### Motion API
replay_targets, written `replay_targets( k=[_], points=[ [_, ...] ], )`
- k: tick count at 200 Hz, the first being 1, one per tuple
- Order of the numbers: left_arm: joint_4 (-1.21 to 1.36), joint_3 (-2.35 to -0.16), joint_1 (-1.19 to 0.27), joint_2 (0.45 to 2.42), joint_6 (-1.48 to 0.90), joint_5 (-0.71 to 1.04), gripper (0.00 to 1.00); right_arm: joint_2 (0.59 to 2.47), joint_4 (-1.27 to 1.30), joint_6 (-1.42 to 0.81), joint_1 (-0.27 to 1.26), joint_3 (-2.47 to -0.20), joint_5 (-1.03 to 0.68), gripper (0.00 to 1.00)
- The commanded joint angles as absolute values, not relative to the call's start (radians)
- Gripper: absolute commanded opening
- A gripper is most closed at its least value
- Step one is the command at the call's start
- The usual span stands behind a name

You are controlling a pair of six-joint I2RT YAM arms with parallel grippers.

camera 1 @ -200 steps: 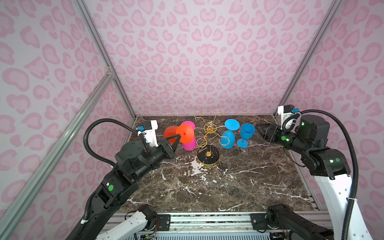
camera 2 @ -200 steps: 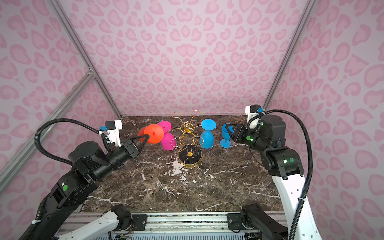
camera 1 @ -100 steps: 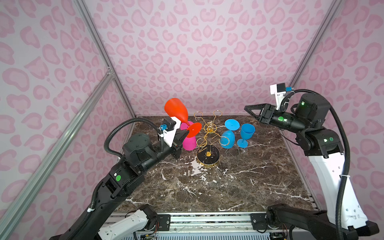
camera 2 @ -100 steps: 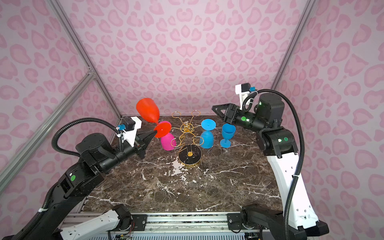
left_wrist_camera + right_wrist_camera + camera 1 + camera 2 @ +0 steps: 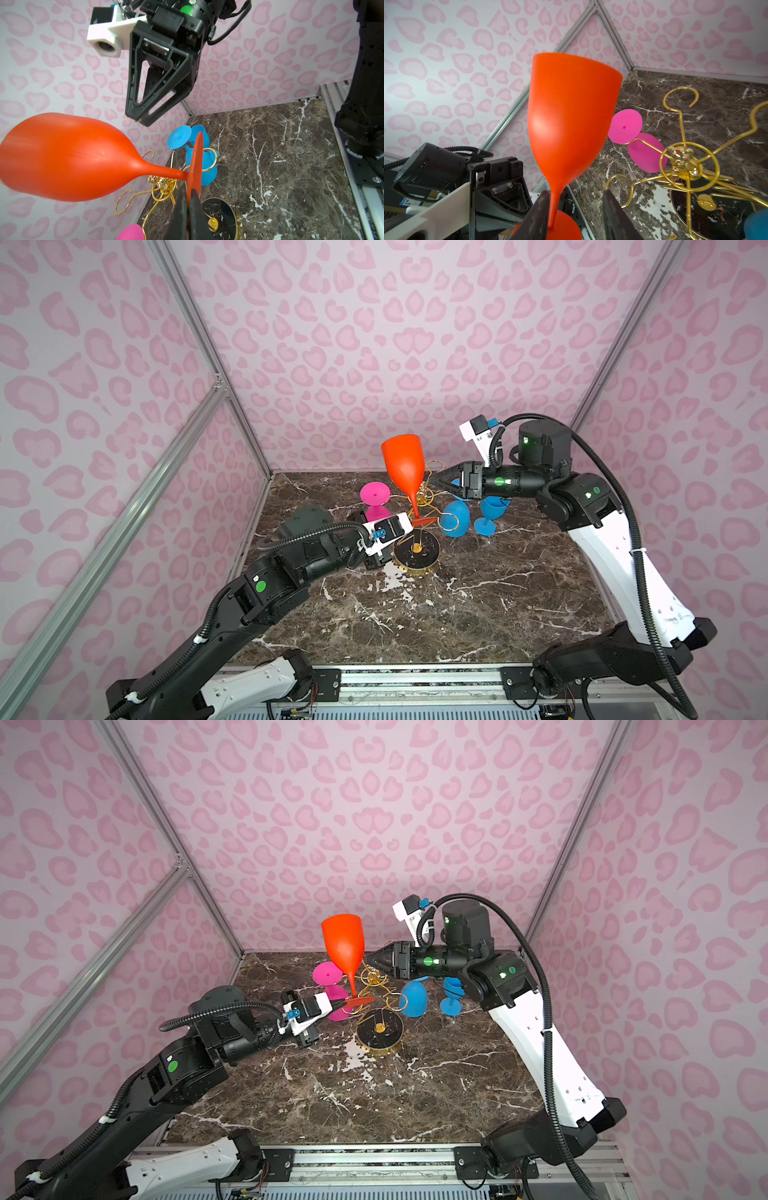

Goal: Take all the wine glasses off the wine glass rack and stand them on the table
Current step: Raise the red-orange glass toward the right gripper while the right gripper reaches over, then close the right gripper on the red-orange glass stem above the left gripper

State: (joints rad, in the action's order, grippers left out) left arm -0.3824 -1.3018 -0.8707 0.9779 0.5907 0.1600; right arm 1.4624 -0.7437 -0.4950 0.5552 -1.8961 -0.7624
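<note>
Pink walls (image 5: 374, 344), marble tabletop (image 5: 457, 614), orange wine glass (image 5: 404, 466) upright off the wine glass rack (image 5: 417, 558), by its top. Only from left wrist: left gripper (image 5: 188, 197) pinching its foot. Only from right wrist: right gripper (image 5: 576, 196) parted short of the stem.

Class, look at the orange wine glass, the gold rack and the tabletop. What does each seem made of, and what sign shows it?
The orange wine glass: probably plastic; opaque, even colour, soft sheen.
The wine glass rack: likely metal wire, polished gold finish with bright glints; glossy black base.
The tabletop: brown marble look, white veins; stone or print, unclear.
</note>
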Motion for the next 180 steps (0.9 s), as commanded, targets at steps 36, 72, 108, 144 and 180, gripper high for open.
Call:
replay_targets(
  k=[36,72,108,144,180],
  points=[
    [-0.277,-1.273,-0.890,0.980,0.690,0.114,0.04,1.433,-0.674,-0.517,0.597,-1.789,-0.753,0.42],
    [-0.265,-1.272,-0.891,0.990,0.696,0.100,0.04,1.402,-0.625,-0.538,0.624,-1.730,-0.749,0.41],
    [-0.273,-1.273,-0.893,1.000,0.696,0.123,0.04,1.388,-0.601,-0.551,0.633,-1.710,-0.744,0.40],
    [-0.279,-1.273,-0.902,1.002,0.696,0.127,0.04,1.390,-0.595,-0.557,0.634,-1.701,-0.742,0.38],
    [-0.280,-1.277,-0.909,1.008,0.704,0.129,0.04,1.401,-0.569,-0.570,0.643,-1.690,-0.746,0.34]
  ],
)
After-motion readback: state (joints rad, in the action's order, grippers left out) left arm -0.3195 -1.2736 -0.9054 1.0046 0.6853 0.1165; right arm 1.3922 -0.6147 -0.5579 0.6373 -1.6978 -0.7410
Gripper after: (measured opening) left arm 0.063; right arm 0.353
